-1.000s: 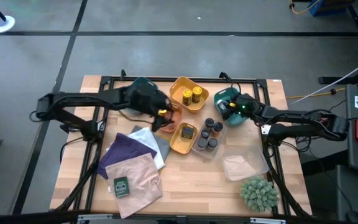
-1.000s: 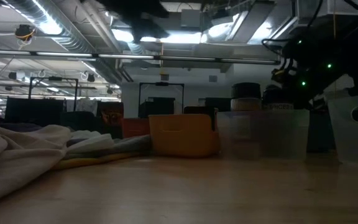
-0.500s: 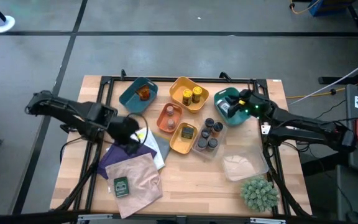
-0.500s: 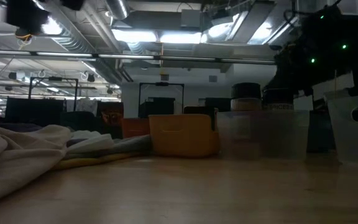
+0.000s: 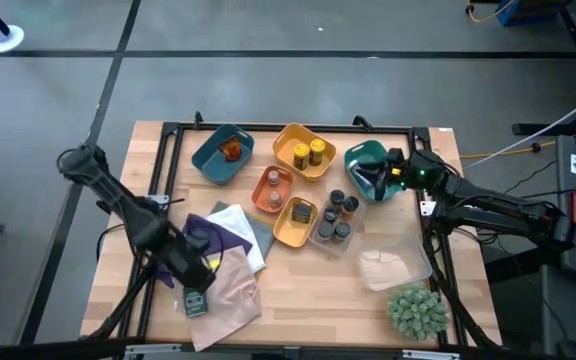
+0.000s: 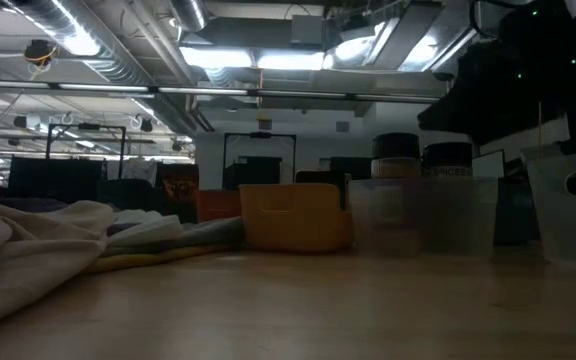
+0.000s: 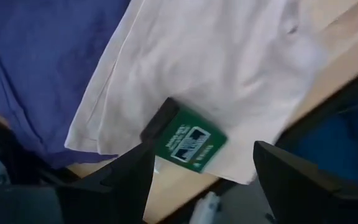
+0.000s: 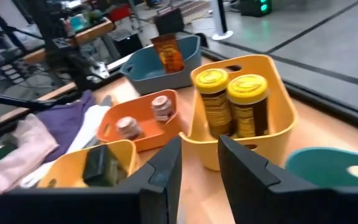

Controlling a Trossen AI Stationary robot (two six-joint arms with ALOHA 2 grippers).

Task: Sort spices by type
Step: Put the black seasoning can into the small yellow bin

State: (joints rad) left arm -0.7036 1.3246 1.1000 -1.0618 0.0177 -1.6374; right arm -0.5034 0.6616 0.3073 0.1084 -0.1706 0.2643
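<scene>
My left gripper (image 5: 192,280) (image 7: 204,155) hangs open over the cloths at the table's near left. A flat green packet (image 5: 196,300) (image 7: 186,140) lies flat on the pink cloth (image 5: 223,285) just below it, between the finger lines and untouched. My right gripper (image 5: 376,178) (image 8: 199,146) hovers at the teal tray (image 5: 366,156), open by a narrow gap and empty. Two yellow jars (image 5: 307,152) (image 8: 232,109) stand in a yellow tray. An amber-orange packet (image 5: 230,150) (image 8: 168,55) sits in the blue tray. Two grey-lidded jars (image 5: 271,190) (image 8: 143,117) stand in the orange tray.
A small yellow tray (image 5: 296,218) holds a dark packet, and a clear tray (image 5: 336,217) holds several dark-lidded jars. A clear bin (image 5: 393,265) and a green spiky plant (image 5: 415,310) stand near right. Purple (image 5: 206,240) and pale cloths cover the near left.
My left arm has swung from the trays at the far middle toward the table's near left edge, crossing the cloths and coming over the green packet. My right gripper has risen and tilted up, staying at the teal tray.
</scene>
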